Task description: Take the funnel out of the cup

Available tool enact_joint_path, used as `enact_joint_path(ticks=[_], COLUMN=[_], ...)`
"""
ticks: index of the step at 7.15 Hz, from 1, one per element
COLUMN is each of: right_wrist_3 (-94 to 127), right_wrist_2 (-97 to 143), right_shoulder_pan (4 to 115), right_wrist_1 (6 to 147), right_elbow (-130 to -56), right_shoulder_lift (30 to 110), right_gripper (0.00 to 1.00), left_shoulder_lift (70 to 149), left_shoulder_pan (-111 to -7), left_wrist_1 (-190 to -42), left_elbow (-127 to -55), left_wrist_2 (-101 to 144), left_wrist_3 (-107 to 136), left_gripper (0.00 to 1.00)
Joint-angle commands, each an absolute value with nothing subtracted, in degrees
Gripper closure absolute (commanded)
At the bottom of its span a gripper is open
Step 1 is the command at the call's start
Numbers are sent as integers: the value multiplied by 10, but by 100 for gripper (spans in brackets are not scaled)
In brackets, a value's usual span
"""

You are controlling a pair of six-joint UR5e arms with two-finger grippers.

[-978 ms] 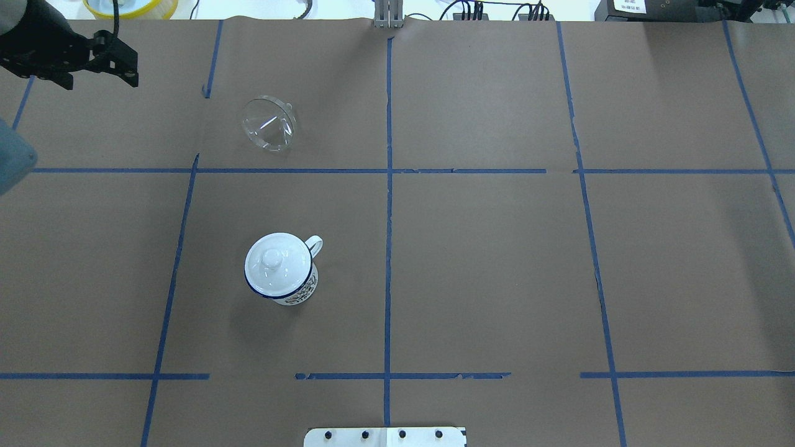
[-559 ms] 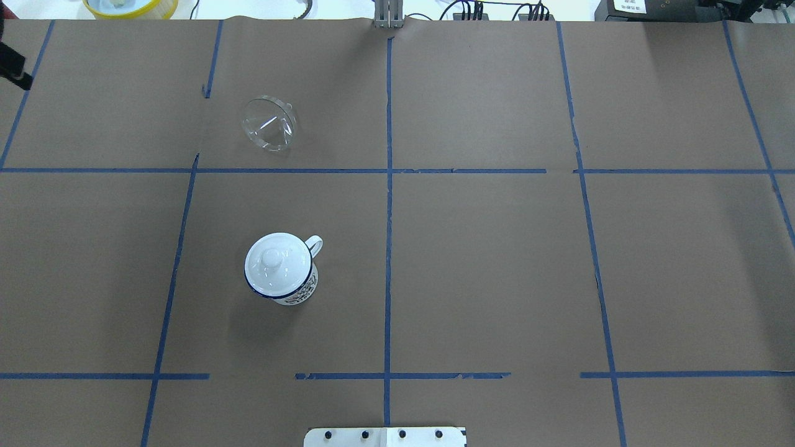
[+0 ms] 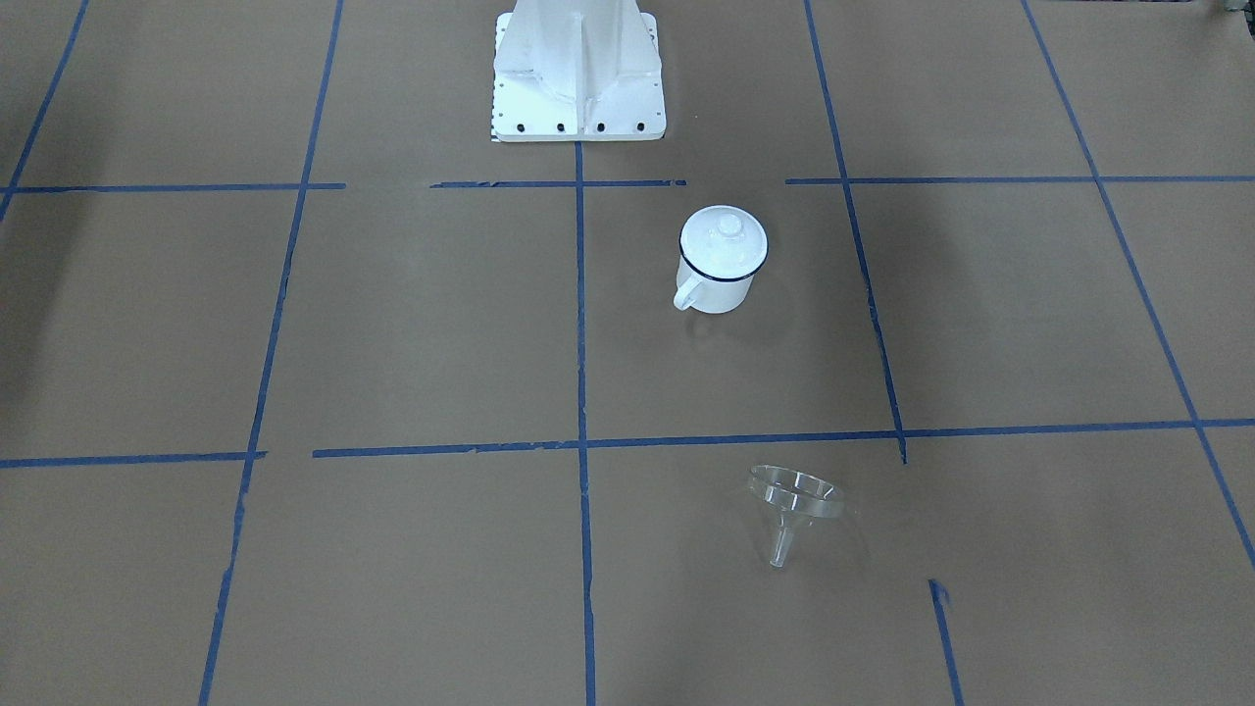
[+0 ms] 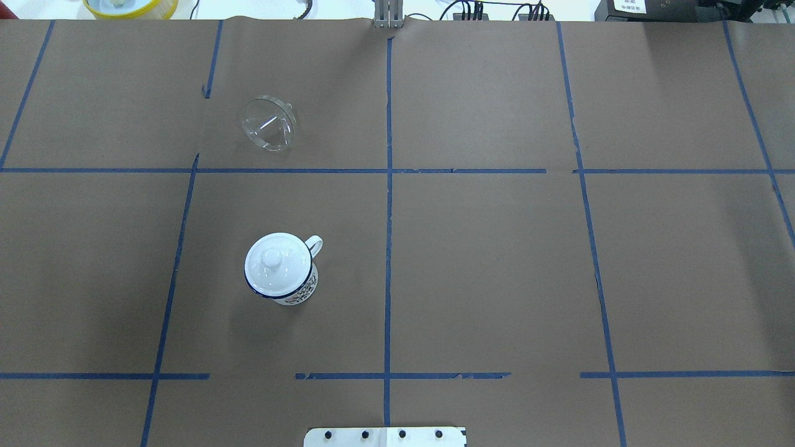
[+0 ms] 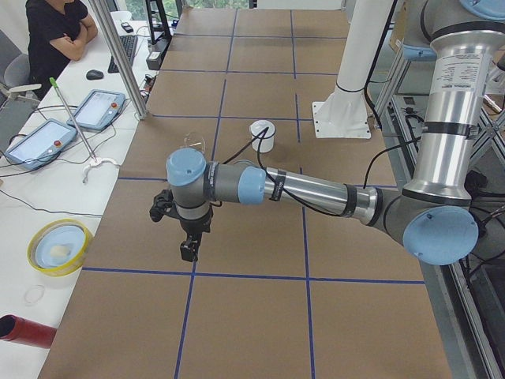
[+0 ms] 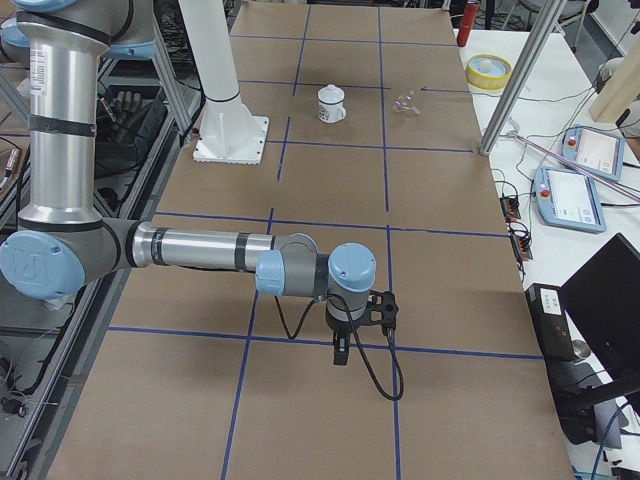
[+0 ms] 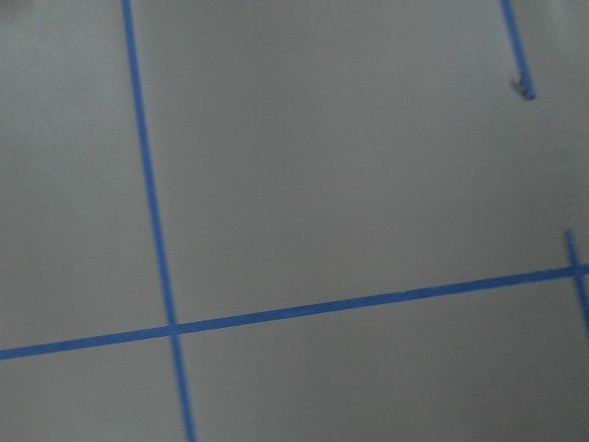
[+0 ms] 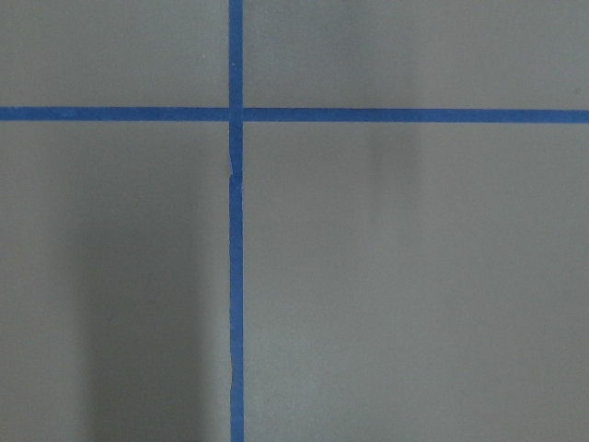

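Two arms are reaching low over the papered table [image 4: 497, 248], left arm [image 5: 308, 188] and right arm [image 6: 200, 248] at opposite ends. Left gripper [image 5: 188, 251] and right gripper [image 6: 341, 352] are pointing down; both are wide open. Cup [image 3: 721, 284] is standing upright, wearing its lid [image 4: 277, 264]. Funnel [image 4: 268, 124] is lying tipped on the paper, well apart from it.

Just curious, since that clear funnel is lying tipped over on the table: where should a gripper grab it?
Probably the wide rim of the funnel, at its raised part, from above, with one finger inside the bowl and one outside. It lies tipped on its side, so that thin wall stands exposed; the spout is short, narrow and low.
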State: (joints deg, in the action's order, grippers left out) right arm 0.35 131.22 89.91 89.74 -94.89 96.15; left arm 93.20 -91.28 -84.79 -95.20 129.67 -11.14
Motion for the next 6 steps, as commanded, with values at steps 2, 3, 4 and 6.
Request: enact_joint_path(ticks=[2,3,4,6], right_wrist_3=[4,4,4,4], right_wrist_2=[1312,1312,1312,1312], right_shoulder_pan=[899,899,899,899], right_wrist_1=[897,897,897,897], right_elbow=[-949,-949,-949,-949], right_shoulder_lift=[962,962,962,962], right_gripper=[0,0,0,0], left_shoulder_lift=[873,869,857,855], left_shoulder_pan=[-936,-937,-937,-936], left_wrist_1=[-896,-896,-897,-896], left_elbow=[-939,-934,-936,-940], left_wrist_2=[1299,1299,1316,1341], left_wrist_3=[-110,-105,-105,-98], left_gripper=[0,0,0,0])
